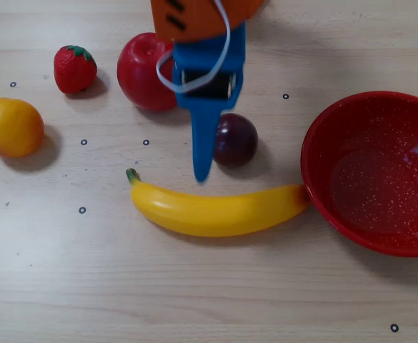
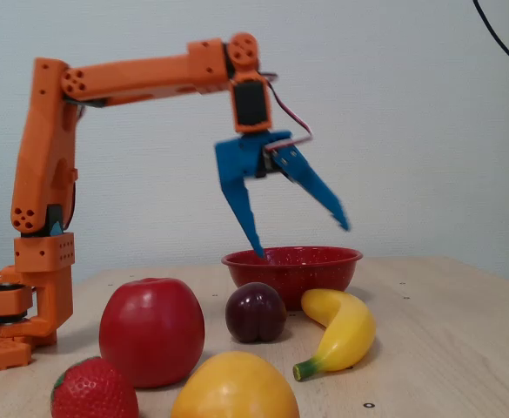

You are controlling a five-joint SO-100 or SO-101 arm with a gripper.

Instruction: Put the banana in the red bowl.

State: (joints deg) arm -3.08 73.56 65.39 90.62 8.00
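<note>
The banana lies flat on the wooden table, green stem tip to the left, its other end touching the red bowl, which stands empty at the right. In the fixed view the banana lies in front of the bowl. My blue gripper hangs open and empty well above the table, jaws spread wide. In the overhead view the gripper is above the spot just behind the banana's left half, one finger reaching toward it.
A dark plum sits just behind the banana, right of the gripper. A red apple, a strawberry and an orange fruit lie to the left. The orange arm base stands at the fixed view's left.
</note>
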